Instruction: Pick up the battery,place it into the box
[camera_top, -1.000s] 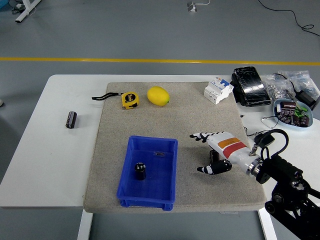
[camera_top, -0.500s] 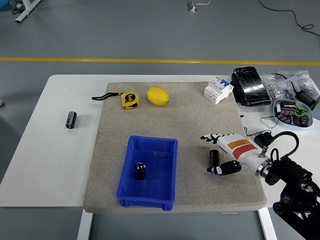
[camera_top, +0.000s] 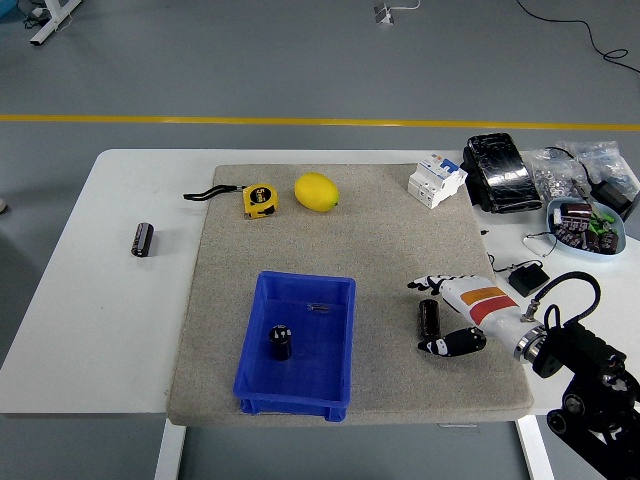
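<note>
Lemon (camera_top: 316, 191), tape measure (camera_top: 260, 199) far beyond hand, upper left; breaker (camera_top: 437, 179), bowl (camera_top: 585, 222) beyond it.

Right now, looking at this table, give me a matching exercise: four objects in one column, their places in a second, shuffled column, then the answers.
Objects:
1. lemon
2. tape measure
3. battery beside the right hand
4. blue box

Places:
A. lying on the mat just left of the white palm
B. far edge of the mat, right of the yellow tool
C. near edge of the mat, holding a dark cylinder
D. mat's far left corner, black strap trailing left

Pairs: 1-B, 2-D, 3-A, 4-C
</note>
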